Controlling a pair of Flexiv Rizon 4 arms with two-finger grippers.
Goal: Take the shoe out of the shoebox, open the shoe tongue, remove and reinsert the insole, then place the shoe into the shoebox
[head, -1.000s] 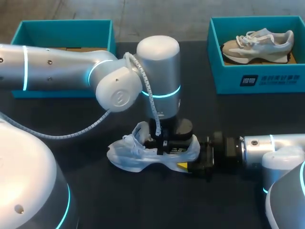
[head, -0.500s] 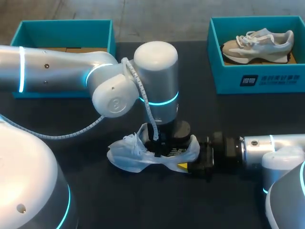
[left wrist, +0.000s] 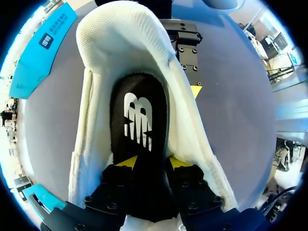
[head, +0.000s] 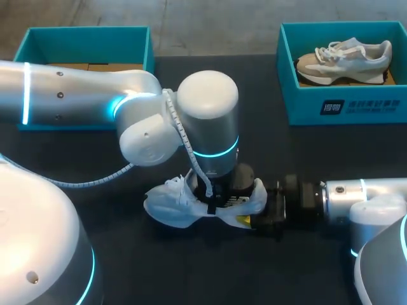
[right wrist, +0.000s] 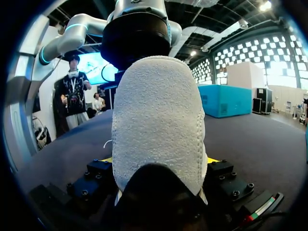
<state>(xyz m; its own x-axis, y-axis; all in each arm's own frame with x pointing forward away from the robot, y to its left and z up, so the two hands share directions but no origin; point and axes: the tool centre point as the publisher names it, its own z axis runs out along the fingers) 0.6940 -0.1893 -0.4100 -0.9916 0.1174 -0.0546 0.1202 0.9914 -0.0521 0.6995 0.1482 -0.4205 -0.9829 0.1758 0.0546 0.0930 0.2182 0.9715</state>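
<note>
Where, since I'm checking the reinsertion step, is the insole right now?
In the left wrist view the black insole lies inside the white shoe at the middle of the table, its near end between the left end effector's fingers.

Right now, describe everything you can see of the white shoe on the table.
The white shoe stands sole-down on the dark table, toe toward my left. Its upper looks like soft white knit, the opening spread wide. A black insole with a white logo lies inside. The left gripper reaches in from above, fingers pinching the insole; the right gripper clamps the heel from behind.
</note>
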